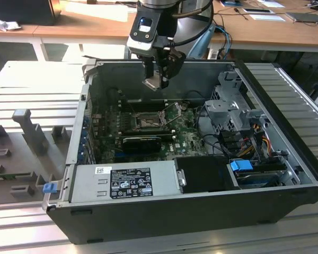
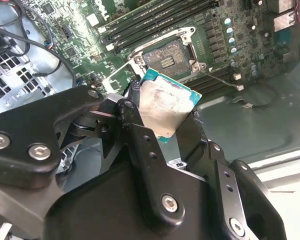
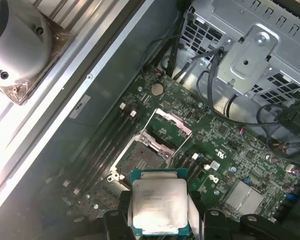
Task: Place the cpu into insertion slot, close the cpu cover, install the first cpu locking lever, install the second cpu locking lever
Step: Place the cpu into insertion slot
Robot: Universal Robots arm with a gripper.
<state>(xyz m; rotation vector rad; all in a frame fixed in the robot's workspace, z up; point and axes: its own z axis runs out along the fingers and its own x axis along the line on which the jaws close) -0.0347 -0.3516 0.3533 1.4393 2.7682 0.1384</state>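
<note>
The cpu (image 1: 152,83) (image 2: 165,107) (image 3: 159,205), a small square silvery chip with a green edge, hangs in the air above the open computer case. My gripper (image 1: 158,79) (image 2: 162,125) (image 3: 159,220) is shut on it, its black fingers pressing two opposite edges. Below lies the insertion slot (image 1: 147,120) (image 2: 168,55) (image 3: 146,157), a dark square socket with a silver rim on the green board, with nothing in it. The cpu cover (image 1: 173,112) (image 2: 117,79) (image 3: 172,122) stands tilted open at one side of the slot. The chip is well clear of the socket.
A grey power supply box (image 1: 124,182) lies along the case's near wall. A metal drive cage (image 1: 230,106) (image 3: 250,55) with cables fills the exterior view's right. Long black memory slots (image 2: 155,17) flank the socket, and a black card (image 1: 142,143) sits just in front of it.
</note>
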